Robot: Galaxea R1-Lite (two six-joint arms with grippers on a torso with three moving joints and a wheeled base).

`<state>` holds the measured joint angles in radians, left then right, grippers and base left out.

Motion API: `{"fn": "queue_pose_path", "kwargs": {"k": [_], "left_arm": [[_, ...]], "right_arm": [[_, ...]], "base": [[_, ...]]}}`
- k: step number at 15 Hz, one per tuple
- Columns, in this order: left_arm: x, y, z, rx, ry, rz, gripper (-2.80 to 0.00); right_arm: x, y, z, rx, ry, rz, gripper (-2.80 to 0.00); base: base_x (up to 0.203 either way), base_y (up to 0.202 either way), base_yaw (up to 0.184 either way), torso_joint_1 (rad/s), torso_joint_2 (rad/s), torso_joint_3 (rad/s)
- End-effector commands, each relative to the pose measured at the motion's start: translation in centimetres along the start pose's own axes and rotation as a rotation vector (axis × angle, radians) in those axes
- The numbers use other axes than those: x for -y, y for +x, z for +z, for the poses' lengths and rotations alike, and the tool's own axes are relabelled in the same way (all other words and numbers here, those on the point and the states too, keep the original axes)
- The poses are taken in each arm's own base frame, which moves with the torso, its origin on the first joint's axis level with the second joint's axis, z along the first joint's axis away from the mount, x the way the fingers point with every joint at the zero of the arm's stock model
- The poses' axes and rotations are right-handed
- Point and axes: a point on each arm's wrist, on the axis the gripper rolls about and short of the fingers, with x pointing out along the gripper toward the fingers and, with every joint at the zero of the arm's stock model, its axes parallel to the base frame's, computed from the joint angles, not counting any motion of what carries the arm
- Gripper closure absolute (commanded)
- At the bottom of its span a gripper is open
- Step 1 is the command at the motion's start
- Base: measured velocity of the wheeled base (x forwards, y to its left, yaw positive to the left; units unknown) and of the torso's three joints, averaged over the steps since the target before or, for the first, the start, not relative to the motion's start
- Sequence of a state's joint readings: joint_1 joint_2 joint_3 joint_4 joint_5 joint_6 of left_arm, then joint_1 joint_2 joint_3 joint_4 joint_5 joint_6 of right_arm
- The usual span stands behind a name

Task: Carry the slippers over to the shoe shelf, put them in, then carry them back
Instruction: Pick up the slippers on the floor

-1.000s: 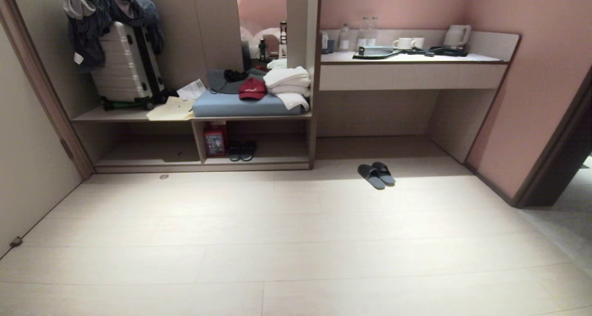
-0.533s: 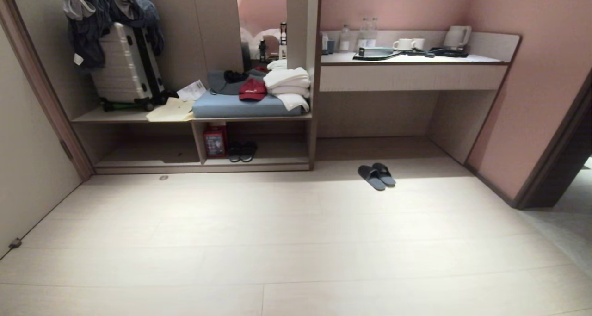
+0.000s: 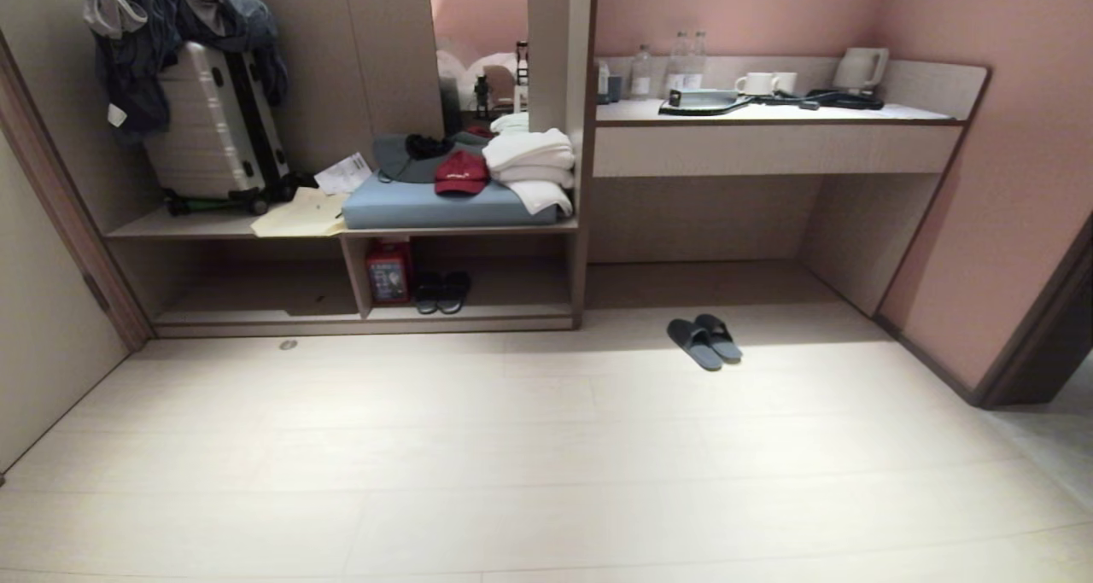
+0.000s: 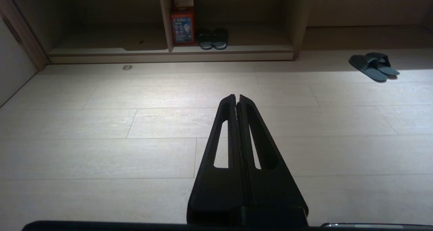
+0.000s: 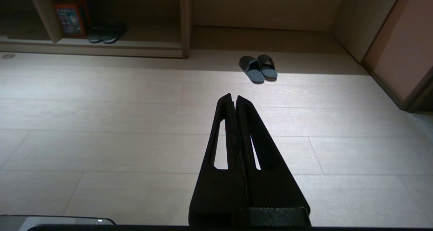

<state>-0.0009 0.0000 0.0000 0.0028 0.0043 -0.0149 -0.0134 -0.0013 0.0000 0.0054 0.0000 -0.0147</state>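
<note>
The slate-grey slippers (image 3: 705, 341) lie side by side on the pale floor, just right of the shoe shelf (image 3: 359, 318) and in front of the desk recess. They also show far ahead in the left wrist view (image 4: 373, 67) and the right wrist view (image 5: 258, 68). The shoe shelf is the low beige cubby (image 4: 169, 51) with an upright divider. My left gripper (image 4: 236, 96) is shut and empty, held above bare floor. My right gripper (image 5: 234, 96) is likewise shut and empty, well short of the slippers. Neither arm appears in the head view.
A darker pair of slippers (image 3: 442, 291) and a red box (image 3: 388, 271) sit inside the cubby. Above it are a suitcase (image 3: 213, 126), a blue cushion (image 3: 444, 207) with a red cap and folded towels. A desk counter (image 3: 768, 139) holds cups, bottles and a kettle. Pink wall at right.
The whole scene has shifted and grown slightly in the head view, so the camera has moved nearer the shelf. Slippers and other things have not moved on the floor.
</note>
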Motion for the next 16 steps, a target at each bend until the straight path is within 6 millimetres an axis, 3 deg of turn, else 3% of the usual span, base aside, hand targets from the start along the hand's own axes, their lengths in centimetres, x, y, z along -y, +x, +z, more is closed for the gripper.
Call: {"fn": "queue_pose_path", "kwargs": {"k": [1, 16], "left_arm": [[0.0, 0.0, 0.0, 0.0, 0.0, 0.0, 0.0], [0.0, 0.0, 0.0, 0.0, 0.0, 0.0, 0.0]], "right_arm": [[0.0, 0.01, -0.05, -0.002, -0.001, 0.0, 0.0], [0.0, 0.0, -0.05, 0.0, 0.001, 0.0, 0.0]], "base": [[0.2, 0.0, 0.002, -0.001, 0.0, 0.004], [0.196, 0.0, 0.0, 0.004, 0.0, 0.001]]}}
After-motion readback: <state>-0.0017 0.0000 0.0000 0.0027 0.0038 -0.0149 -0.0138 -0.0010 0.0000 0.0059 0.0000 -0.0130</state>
